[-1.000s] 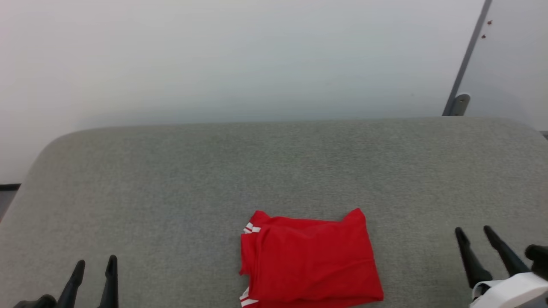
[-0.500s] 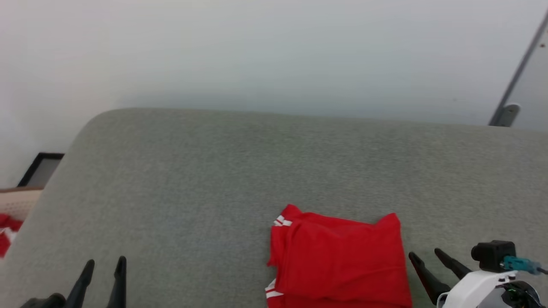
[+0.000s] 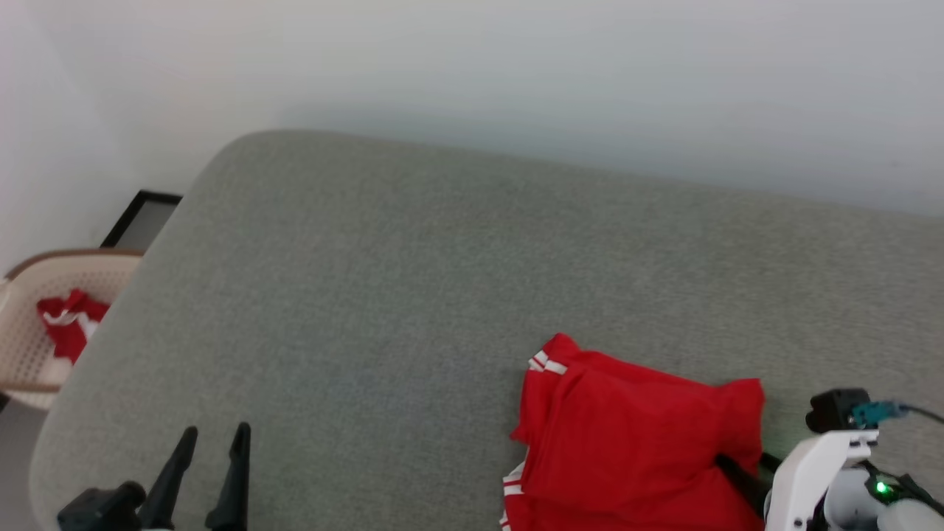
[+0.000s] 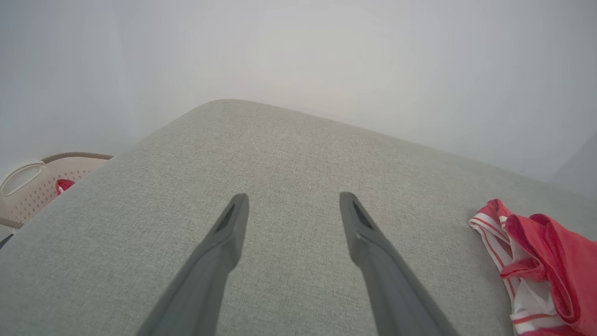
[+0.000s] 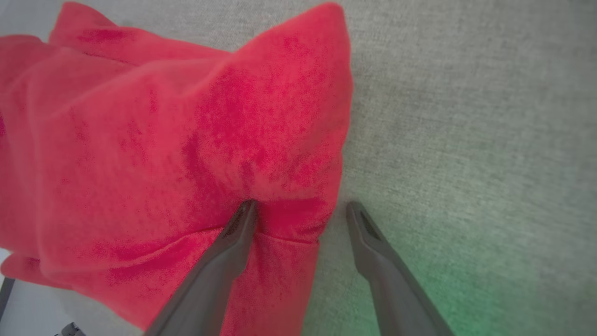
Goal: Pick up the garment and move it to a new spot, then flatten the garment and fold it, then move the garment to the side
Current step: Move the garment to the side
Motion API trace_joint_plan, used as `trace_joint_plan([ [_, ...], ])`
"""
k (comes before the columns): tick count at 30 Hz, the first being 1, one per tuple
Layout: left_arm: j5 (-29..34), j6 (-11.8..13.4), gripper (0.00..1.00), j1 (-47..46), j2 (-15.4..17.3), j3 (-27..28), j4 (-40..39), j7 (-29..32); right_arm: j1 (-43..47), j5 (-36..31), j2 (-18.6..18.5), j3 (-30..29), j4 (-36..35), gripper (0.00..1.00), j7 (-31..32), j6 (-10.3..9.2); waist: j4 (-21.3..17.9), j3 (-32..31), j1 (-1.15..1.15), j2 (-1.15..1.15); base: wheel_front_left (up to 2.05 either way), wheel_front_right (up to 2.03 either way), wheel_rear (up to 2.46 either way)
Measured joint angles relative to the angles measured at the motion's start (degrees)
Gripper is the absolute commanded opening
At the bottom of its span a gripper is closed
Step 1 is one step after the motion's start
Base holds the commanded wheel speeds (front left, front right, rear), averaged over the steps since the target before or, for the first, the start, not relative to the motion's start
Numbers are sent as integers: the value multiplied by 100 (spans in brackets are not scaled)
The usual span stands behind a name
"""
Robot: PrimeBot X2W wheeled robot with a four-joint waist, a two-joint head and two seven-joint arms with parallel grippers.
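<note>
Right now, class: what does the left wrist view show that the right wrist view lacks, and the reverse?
Left wrist view's own: the left gripper, jaws apart over bare grey surface, a pale basket holding red cloth, the wall, the striped trim of the garment. Right wrist view's own: the right gripper, jaws apart astride the garment's edge, one finger on its fabric. Shared: the garment and the grey surface.

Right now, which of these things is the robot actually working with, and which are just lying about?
In the job:
Folded red fabric garment with red-and-white striped trim
Right gripper, open, one finger over the garment's edge
Left gripper, open above the grey fabric-covered table

Just lying about:
Beige perforated plastic basket beside the table
Red-and-white cloth in that basket
</note>
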Motion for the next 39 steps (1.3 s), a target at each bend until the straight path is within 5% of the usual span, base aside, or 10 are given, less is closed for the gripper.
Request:
trace_joint_plan([
  [2, -12, -1, 100, -92, -13, -41, 14, 0, -117, 109, 89, -90, 130, 100, 200, 0, 71, 91, 0, 0, 0, 0, 0],
  [4, -34, 0, 100, -148, -19, -73, 41, 0, -258, 199, 110, -109, 237, 0, 437, 0, 140, 174, 0, 0, 0, 0, 0],
  [17, -38, 0, 100, -460, -15, -221, 38, -1, -688, 178, -71, -225, 97, 0, 835, 8, 160, 416, 0, 0, 0, 0, 0],
  [39, -41, -3, 100, -2101, 583, -1229, -55, -13, -1755, -915, -1417, -1241, -766, 0, 891, 1, -1224, 1126, 0, 0, 0, 0, 0],
])
